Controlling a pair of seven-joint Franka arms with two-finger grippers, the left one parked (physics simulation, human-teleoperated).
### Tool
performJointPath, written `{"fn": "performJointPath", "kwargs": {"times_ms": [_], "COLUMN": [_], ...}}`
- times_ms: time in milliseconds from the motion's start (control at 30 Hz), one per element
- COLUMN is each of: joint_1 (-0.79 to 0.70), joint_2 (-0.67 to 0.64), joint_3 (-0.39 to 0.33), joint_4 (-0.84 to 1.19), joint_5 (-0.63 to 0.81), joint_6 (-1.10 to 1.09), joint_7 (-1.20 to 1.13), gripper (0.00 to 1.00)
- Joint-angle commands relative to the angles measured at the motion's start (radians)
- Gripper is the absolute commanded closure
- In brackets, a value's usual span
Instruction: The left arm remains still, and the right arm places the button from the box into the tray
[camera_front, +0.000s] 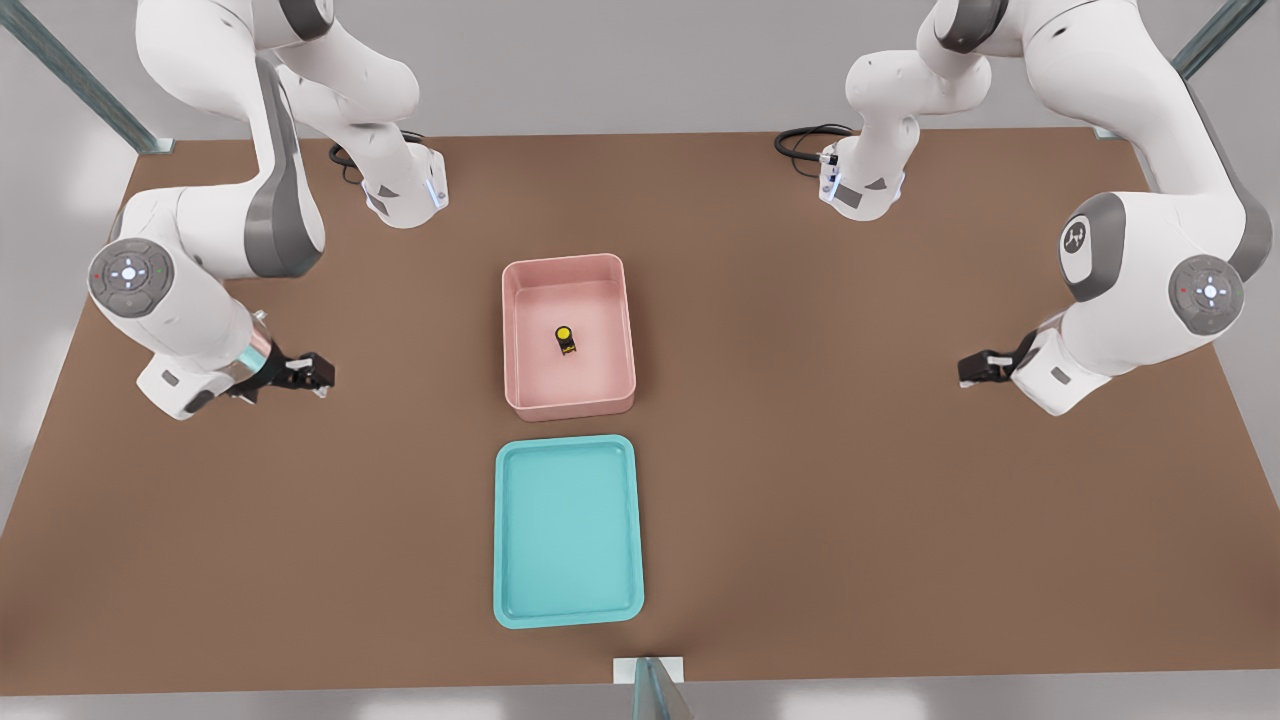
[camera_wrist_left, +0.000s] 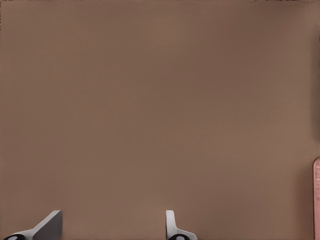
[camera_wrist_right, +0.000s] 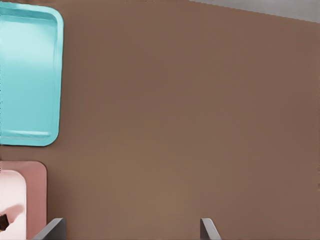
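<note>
The button (camera_front: 565, 340), a yellow cap on a small black body, stands upright on the floor of the pink box (camera_front: 520, 330) at the table's middle. The cyan tray (camera_front: 567, 530) lies just in front of the box, nearer the camera, with nothing in it. My gripper (camera_front: 318, 375) hovers over bare table at the front view's left, well apart from the box, pointing toward it. In the right wrist view my gripper (camera_wrist_right: 131, 230) is open, its fingers spread wide over bare table, with the tray (camera_wrist_right: 27, 75) and a corner of the box (camera_wrist_right: 35, 200) off to one side.
The brown table (camera_front: 850, 500) spreads wide on all sides of the box and tray. Two arm bases with black cables (camera_front: 805, 140) stand at the back edge. A metal post (camera_front: 655, 690) rises at the front edge, and others stand at the back corners.
</note>
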Motion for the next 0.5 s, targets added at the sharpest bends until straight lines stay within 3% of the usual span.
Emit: {"fn": "performJointPath", "kwargs": {"times_ms": [0,67,133,167,200,267,333,367,400,467], "joint_1": [0.001,0.006,0.062,0.140,0.164,0.312,0.388,0.401,0.401,0.397], "joint_2": [-0.001,-0.002,-0.022,-0.009,0.033,0.057,0.087,0.100,0.091,0.034], "joint_3": [0.000,0.005,0.184,0.238,0.238,0.145,0.158,0.207,0.244,0.234], "joint_4": [0.004,0.004,0.001,-0.002,-0.001,0.001,-0.010,-0.033,-0.108,-0.304], "joint_5": [-0.002,-0.002,0.018,0.018,0.038,0.125,0.136,0.122,0.087,0.088], "joint_6": [0.046,0.046,-0.034,-0.017,0.033,0.081,0.121,0.179,0.244,0.371], "joint_7": [0.016,0.024,0.249,0.432,0.490,0.559,0.693,0.822,0.882,0.883], "gripper": [0.00,0.00,0.00,0.00,0.00,0.00,0.00,0.00,0.00,0.00]}}
